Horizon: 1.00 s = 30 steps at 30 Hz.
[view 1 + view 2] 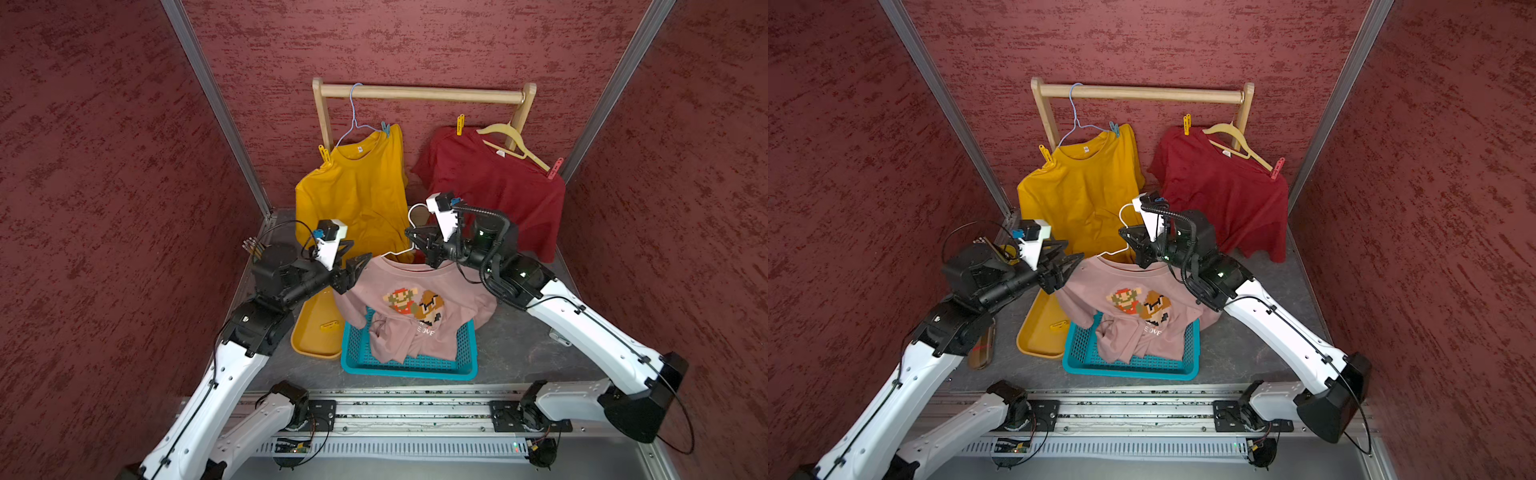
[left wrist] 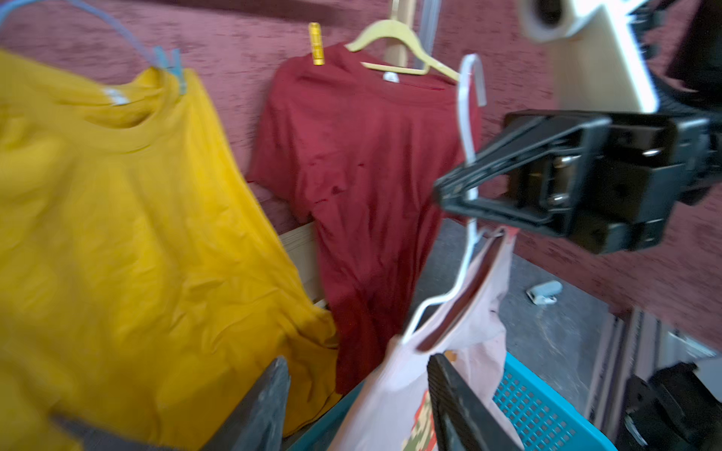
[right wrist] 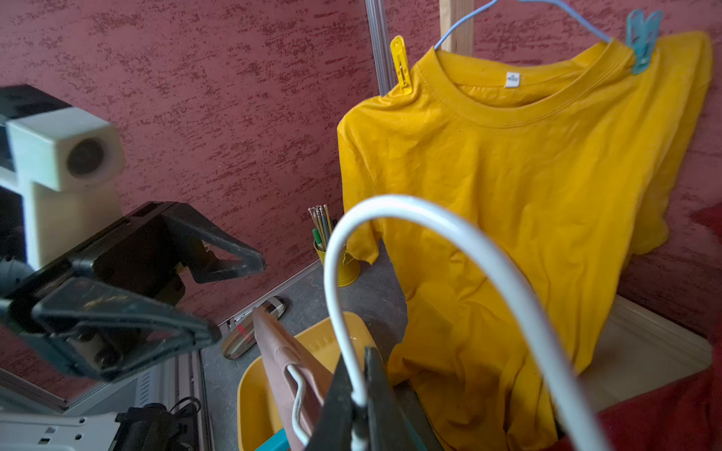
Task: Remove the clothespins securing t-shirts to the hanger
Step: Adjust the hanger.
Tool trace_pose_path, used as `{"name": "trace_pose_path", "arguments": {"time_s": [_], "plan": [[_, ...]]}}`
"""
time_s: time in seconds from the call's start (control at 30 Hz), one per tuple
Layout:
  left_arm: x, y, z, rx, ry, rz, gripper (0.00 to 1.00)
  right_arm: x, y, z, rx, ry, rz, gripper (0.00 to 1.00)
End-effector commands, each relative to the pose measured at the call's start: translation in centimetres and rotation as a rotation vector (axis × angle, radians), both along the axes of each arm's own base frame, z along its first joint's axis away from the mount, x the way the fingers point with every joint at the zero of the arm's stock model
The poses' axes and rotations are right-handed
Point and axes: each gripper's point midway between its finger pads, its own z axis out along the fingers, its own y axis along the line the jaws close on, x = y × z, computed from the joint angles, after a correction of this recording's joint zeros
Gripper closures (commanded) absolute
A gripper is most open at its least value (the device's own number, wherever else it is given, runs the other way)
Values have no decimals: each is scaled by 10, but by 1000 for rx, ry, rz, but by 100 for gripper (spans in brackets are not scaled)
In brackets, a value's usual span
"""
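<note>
- Dark red textured walls (image 1: 83, 208) box in a grey table (image 1: 519, 353). A wooden rail (image 1: 419, 93) stands at the far side.
- The right claw (image 1: 413, 241) is clamped shut on the neck of the white hanger (image 3: 410, 201). It holds up the pink t-shirt (image 1: 457, 291), whose hem slumps into the teal basket (image 1: 407, 372) at the near middle.
- The left claw (image 1: 360, 250) is part-open and empty at that shirt's left shoulder. In its wrist view the shoulder edge lies between the fingers, unpinched.
- No clothespin shows on the pink shirt. The step is probably working this shoulder off the hanger, or taking a peg hidden by cloth; I cannot tell which.
- To do it well, hold the hanger level over the basket. Close the left claw on a peg's tail ends if one is there, not on a fold of cloth. Draw away along the hanger arm so the wire does not twist in the right claw.
- Pegged at the far side: a yellow clothespin (image 1: 324, 153) and a blue clothespin (image 1: 385, 129) on the yellow t-shirt (image 1: 357, 187), left. A second yellow clothespin (image 1: 460, 124) and a pink clothespin (image 1: 555, 169) are on the red t-shirt (image 1: 490, 183), right.
- A yellow tray (image 1: 311, 345), just left of the basket, holds one loose clothespin (image 1: 330, 325).
- A pencil cup (image 3: 344, 269) sits far left. A small pale object (image 2: 544, 292) lies on bare table at the right, too small to name.
</note>
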Motion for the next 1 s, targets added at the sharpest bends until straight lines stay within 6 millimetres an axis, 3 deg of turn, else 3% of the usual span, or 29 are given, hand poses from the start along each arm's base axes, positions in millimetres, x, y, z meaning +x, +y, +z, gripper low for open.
{"name": "trace_pose_path", "arguments": {"time_s": [0.0,0.1,0.23,0.37,0.47,0.57,0.67,0.8,0.87,0.97], "plan": [[2,-37,-2,119,-97,-120,42,-8,6,19,51,-30,25,100],[5,-59,-12,159,-103,-178,42,-8,4,17,42,-26,14,100],[11,-71,-22,174,-103,-205,49,-11,0,16,28,-29,3,100],[17,-75,-27,191,-104,-206,68,-16,-1,14,35,-33,24,100],[18,-75,-27,195,-128,-204,96,-19,-2,12,33,-37,32,100],[11,-70,-27,210,-179,-234,100,-21,-7,17,30,-48,17,97],[2,-53,-23,139,-166,-295,100,-35,-15,38,52,-99,37,79],[-15,-26,-6,-3,-159,-417,100,-49,-38,63,39,-167,0,45],[-22,-18,-4,-5,-166,-444,100,-52,-43,66,-8,-166,0,31],[-32,-9,-3,7,-161,-484,100,-55,-46,58,-96,-129,34,20]]}}
